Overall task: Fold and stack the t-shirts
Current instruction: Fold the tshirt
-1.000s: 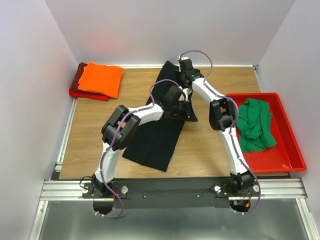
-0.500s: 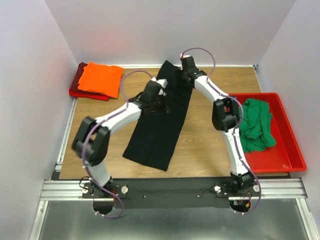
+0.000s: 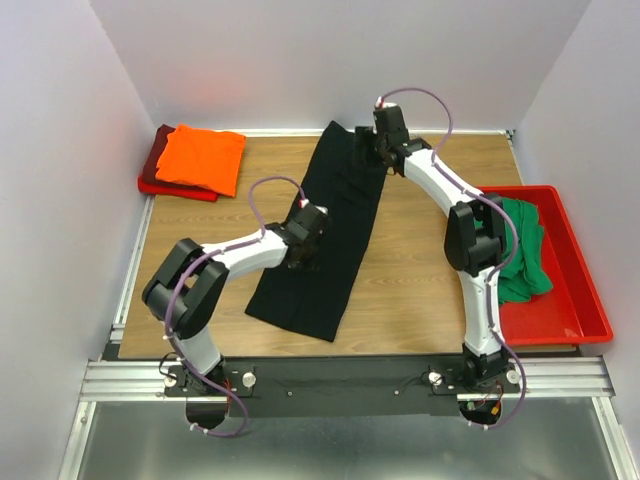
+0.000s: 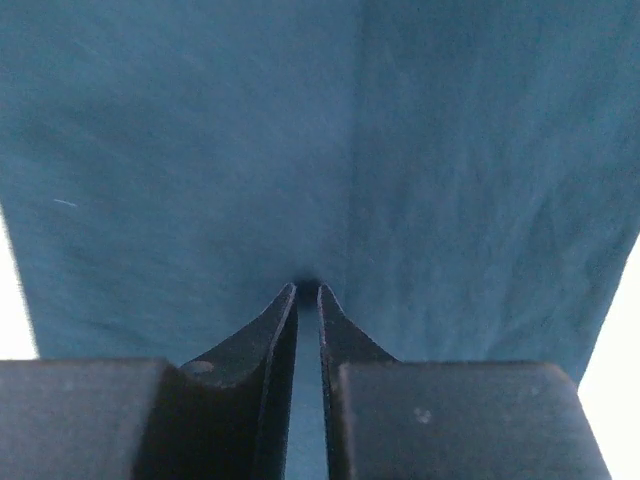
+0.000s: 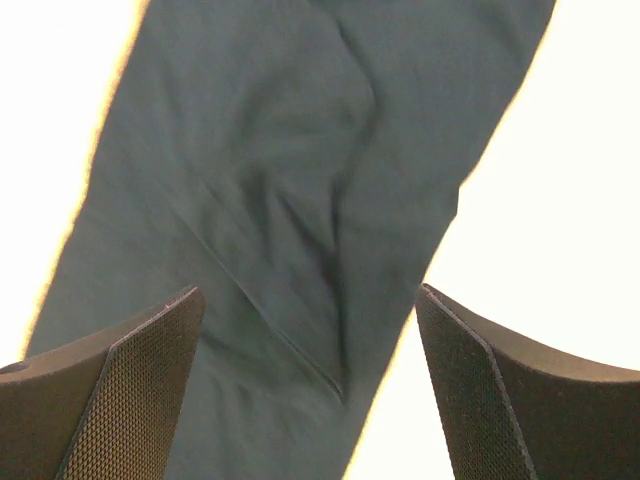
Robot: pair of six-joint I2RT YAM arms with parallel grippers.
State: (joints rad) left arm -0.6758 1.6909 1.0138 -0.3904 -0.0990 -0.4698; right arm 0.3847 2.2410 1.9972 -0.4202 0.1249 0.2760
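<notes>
The black t-shirt (image 3: 335,265) lies on the table as a long narrow strip, running from far centre to near left. My left gripper (image 3: 308,245) is down on its middle, near the left edge. In the left wrist view the jaws (image 4: 308,290) are almost together with the tips touching the cloth (image 4: 450,150); no cloth shows between them. My right gripper (image 3: 381,148) hovers over the far end of the strip. It is wide open and empty (image 5: 310,292) above the wrinkled cloth (image 5: 280,200). The orange t-shirt (image 3: 202,157) lies folded on the dark red one (image 3: 153,162).
The green t-shirt (image 3: 520,245) lies crumpled in the red bin (image 3: 575,300) at the right edge of the table. The orange and dark red stack sits in the far left corner. White walls close in the table on three sides.
My left gripper swept from the shirt's right side across to the left, then toward the near end. The side flap now lies folded over, making the strip narrower. My right gripper rose and shifted slightly to the right.
</notes>
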